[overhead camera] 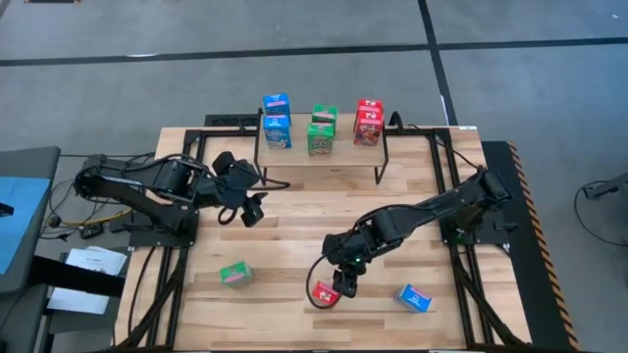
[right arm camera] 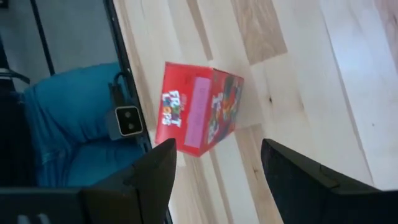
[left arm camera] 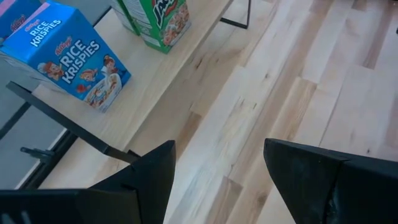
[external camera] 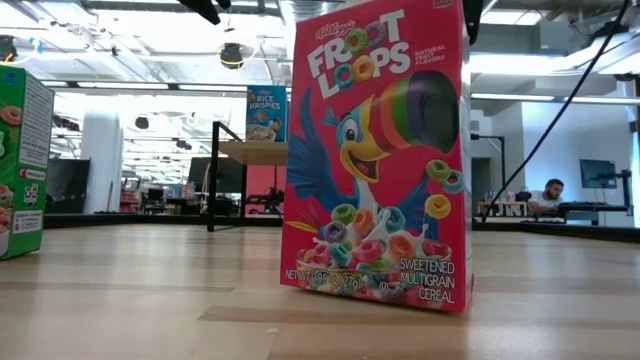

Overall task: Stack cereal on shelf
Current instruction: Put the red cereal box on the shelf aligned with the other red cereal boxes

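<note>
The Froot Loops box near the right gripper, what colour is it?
Red, with a rainbow-beaked toucan on the Froot Loops box. The low view shows it best.

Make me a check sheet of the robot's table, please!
Surface: plank table, bare between things.
Job's things: shelf holds two blue, two green and two red boxes; loose on the table are a green box, a red box and a blue box.
Clutter: nothing seen.
Grippers: left tool open and empty near the shelf; right tool open above the loose red box.
Cables: black cable loops by the right arm.
Surroundings: grey floor; person seated far off.
</note>
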`<state>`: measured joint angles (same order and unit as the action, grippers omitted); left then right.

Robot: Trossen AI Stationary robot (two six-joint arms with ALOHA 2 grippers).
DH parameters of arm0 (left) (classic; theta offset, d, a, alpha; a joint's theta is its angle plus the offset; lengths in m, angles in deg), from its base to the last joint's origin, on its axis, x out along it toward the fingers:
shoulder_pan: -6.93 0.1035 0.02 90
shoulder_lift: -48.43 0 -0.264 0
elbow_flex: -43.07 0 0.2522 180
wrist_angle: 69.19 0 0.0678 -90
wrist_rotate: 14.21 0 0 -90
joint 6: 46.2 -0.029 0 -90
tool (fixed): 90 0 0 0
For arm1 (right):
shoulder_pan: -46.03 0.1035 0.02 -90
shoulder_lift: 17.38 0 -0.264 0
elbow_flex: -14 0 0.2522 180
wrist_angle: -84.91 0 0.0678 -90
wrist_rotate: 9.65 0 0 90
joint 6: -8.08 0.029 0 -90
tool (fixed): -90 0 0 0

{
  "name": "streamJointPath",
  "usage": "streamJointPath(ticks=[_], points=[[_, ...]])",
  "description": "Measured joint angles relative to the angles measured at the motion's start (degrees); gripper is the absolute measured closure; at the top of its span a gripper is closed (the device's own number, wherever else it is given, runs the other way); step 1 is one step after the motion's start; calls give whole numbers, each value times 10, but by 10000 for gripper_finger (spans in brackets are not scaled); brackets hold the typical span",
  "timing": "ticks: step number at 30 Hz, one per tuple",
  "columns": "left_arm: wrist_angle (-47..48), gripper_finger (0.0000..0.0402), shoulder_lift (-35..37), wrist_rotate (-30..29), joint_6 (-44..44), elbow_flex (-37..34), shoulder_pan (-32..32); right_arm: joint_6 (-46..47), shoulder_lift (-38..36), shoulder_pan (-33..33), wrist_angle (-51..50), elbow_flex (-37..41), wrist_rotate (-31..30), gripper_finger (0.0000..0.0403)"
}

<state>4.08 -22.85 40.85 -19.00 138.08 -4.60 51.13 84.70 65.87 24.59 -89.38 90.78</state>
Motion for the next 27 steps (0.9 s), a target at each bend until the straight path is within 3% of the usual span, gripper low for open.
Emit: streamJointPath(ticks=[27], points=[[1,168,0,1,8,0,0,0,-17,-10,-1,1,0,143]])
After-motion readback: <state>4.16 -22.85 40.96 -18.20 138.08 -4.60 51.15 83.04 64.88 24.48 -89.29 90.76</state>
